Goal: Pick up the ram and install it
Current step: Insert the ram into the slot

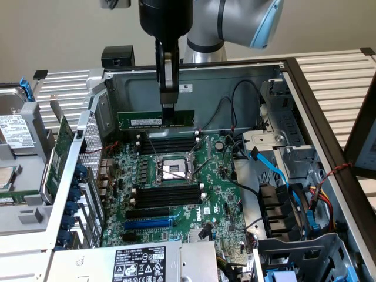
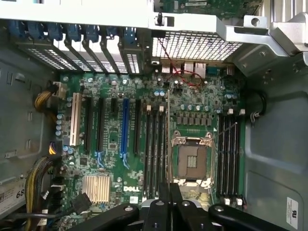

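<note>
Ram (image 1: 154, 120) up in the air, level, long edge down, white label strip facing out. Pinched a little past mid-length, toward the exterior view's right end, between fingers (image 1: 168, 94) drawn narrow onto its two faces. Gripper (image 1: 168, 108) hanging straight down over it from the grey arm (image 1: 235, 20).

Just beneath, apart from it: far bank of black memory slots (image 1: 170, 143), close to the case's back wall (image 1: 229, 88). Next out, metal-framed CPU socket (image 1: 174, 170), then a second slot bank (image 1: 167, 197) on the near side, all on the green motherboard (image 1: 220, 200).

From the wrist, ram (image 2: 168, 134) edge-on, a thin line parallel to the slots.

Farther out, toward the exterior view's right, blue cable (image 1: 276, 170) curving down inside the case. At the exterior view's left, outside the case, hard drive (image 1: 14, 132) lying flat.
</note>
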Tool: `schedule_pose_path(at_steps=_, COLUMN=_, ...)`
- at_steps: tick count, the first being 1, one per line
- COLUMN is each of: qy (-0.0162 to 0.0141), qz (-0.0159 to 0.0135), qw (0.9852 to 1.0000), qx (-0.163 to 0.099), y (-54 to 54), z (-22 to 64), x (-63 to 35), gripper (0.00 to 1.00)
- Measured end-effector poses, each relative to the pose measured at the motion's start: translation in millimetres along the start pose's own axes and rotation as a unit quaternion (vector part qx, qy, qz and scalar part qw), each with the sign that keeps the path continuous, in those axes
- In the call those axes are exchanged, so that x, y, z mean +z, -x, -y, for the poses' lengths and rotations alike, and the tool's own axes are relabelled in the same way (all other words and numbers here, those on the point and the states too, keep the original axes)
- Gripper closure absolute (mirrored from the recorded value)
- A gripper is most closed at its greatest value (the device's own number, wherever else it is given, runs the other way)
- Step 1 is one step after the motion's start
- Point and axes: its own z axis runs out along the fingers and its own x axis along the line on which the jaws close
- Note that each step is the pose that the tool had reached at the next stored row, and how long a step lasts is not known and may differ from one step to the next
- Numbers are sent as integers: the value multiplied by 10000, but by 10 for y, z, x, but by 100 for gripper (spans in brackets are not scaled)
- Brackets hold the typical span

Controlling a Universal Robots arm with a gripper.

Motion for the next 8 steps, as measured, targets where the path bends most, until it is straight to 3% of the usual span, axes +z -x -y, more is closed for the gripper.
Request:
schedule_pose_path(at_steps=2, qy=-9, qz=-52, qw=10000, qx=2, y=0, z=3, x=13, gripper=88)
schedule_pose_path(at_steps=4, qy=-38, qz=-96, qw=9999, qx=3, y=-1, z=7, x=23, gripper=88)
schedule_pose_path(at_steps=8, qy=-110, qz=-114, qw=9999, qx=3, y=-2, z=15, x=52, gripper=88)
